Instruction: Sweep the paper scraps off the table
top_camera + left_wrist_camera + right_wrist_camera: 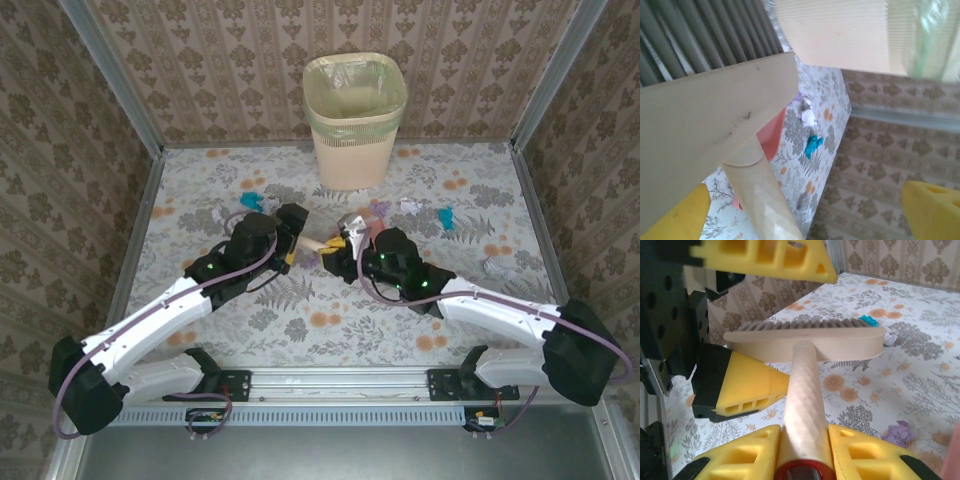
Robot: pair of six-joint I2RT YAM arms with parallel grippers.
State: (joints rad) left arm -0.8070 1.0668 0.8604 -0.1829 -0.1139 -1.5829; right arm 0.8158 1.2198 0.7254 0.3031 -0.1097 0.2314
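Observation:
A cream brush (805, 342) with grey bristles hangs over the table (300, 330). My right gripper (802, 440) is shut on its handle (804, 390), with a yellow finger on each side. My left gripper (805, 200) stands open, its yellow fingers (747, 382) wide apart around the brush handle without touching it. In the top view the left gripper (292, 232) and the right gripper (342, 246) face each other at the table's middle. Paper scraps lie about: teal (250, 201), teal (445, 217), purple (378, 208), white (409, 205). A purple scrap (900, 432) lies close to my right fingers.
A cream waste bin (354, 120) with a green liner stands at the back centre. A pink dustpan (771, 135) lies to the right of the brush. Another white scrap (497, 266) lies at the right. Aluminium rails and brown patterned walls close in the table.

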